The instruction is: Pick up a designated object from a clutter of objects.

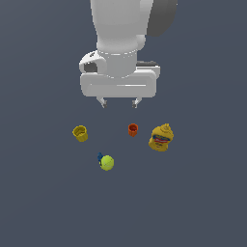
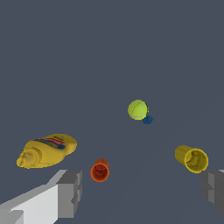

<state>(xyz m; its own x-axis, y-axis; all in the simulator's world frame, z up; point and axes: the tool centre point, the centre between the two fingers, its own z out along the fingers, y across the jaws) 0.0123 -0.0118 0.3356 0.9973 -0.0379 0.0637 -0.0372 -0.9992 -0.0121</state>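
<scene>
The small orange-red cup (image 1: pixel 133 129) stands on the grey floor, also seen in the wrist view (image 2: pixel 99 170), upright with its mouth facing up. My gripper (image 1: pixel 118 102) hangs open and empty above the floor, behind the cup and a little toward the exterior view's left. Its grey fingers (image 2: pixel 70 192) stand wide apart in the wrist view, with the orange-red cup between them near one finger. The yellow cup (image 1: pixel 80 133) stands to the exterior view's left, the yellow bottle (image 1: pixel 161 137) with a red-blue label to the right.
A yellow-green ball (image 1: pixel 107 162) with a blue piece sits in front of the cups, also in the wrist view (image 2: pixel 138 109). The yellow cup (image 2: pixel 191 158) and the bottle (image 2: pixel 46 150) stand upright. Plain grey floor all round.
</scene>
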